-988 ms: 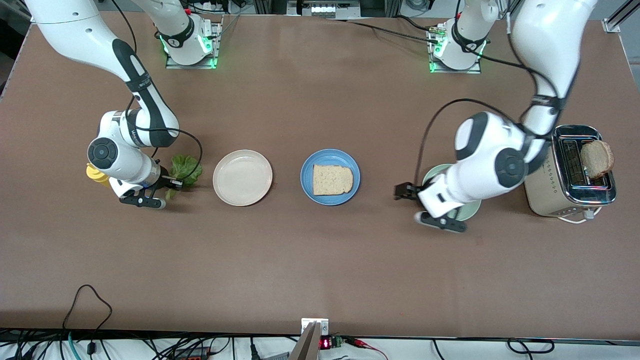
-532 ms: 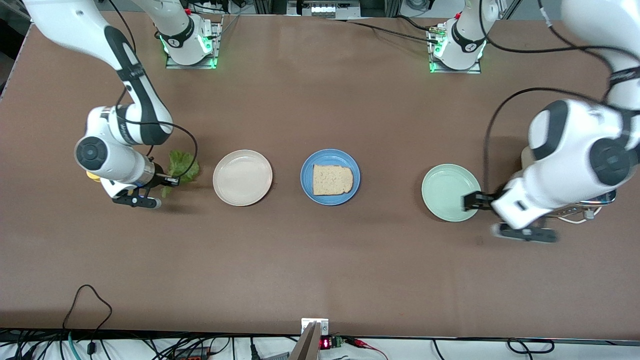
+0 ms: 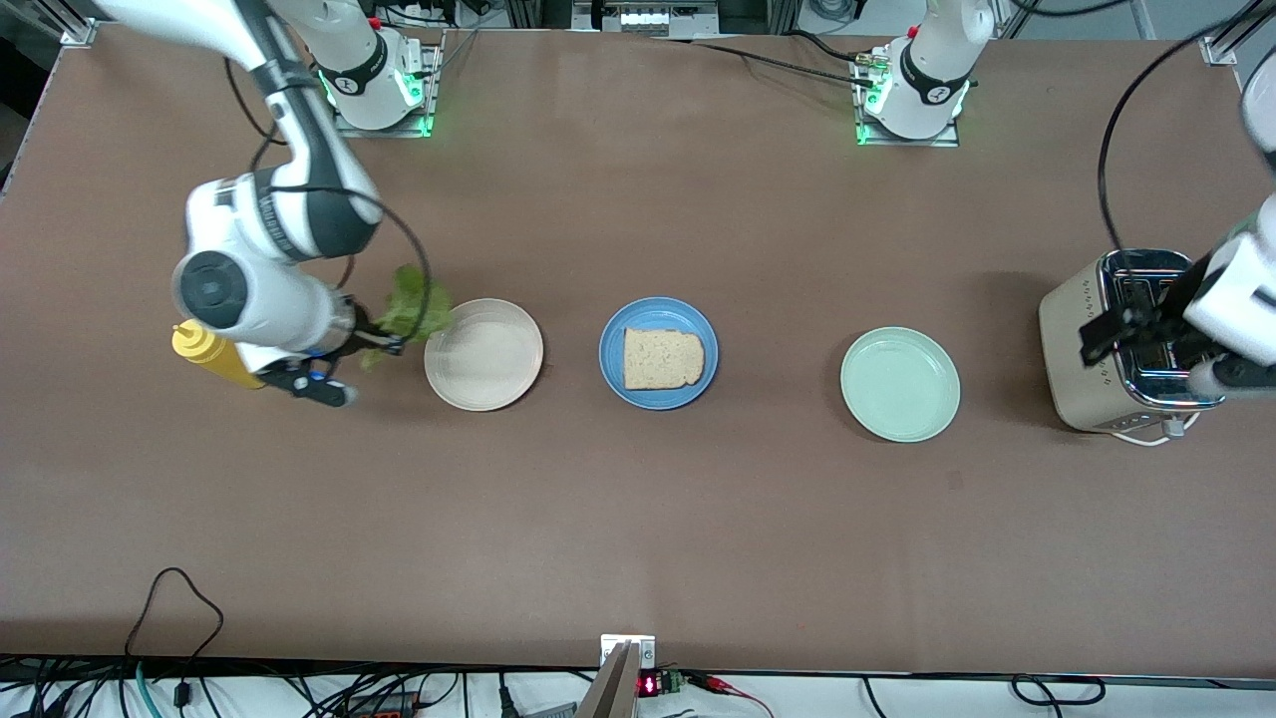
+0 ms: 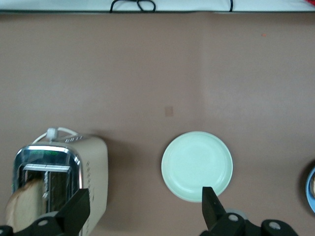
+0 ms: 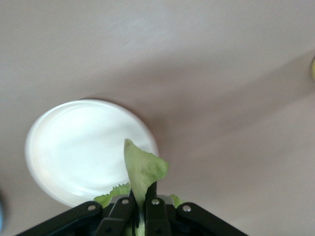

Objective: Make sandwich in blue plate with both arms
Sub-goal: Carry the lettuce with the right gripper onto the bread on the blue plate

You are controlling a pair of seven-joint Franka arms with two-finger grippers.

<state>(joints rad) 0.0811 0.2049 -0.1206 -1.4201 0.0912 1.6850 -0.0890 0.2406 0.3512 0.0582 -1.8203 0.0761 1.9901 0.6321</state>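
Observation:
One tan bread slice (image 3: 663,357) lies on the blue plate (image 3: 613,344) at the table's middle. My right gripper (image 3: 379,344) is shut on the green lettuce leaf (image 3: 411,307) and holds it in the air over the rim of the cream plate (image 3: 483,354). The right wrist view shows the leaf (image 5: 142,169) pinched in that gripper (image 5: 142,199). My left gripper (image 3: 1112,332) is open and empty over the toaster (image 3: 1072,344). The left wrist view shows that gripper (image 4: 142,216) and a second bread slice (image 4: 22,206) standing in the toaster's slot; the arm hides this slice in the front view.
A mint-green plate (image 3: 900,384) lies between the blue plate and the toaster, and shows in the left wrist view (image 4: 197,164). A yellow squeeze bottle (image 3: 214,354) lies at the right arm's end of the table, under the right arm.
My left gripper has swung from the mint-green plate to over the toaster. My right gripper has lifted the lettuce and carried it toward the cream plate.

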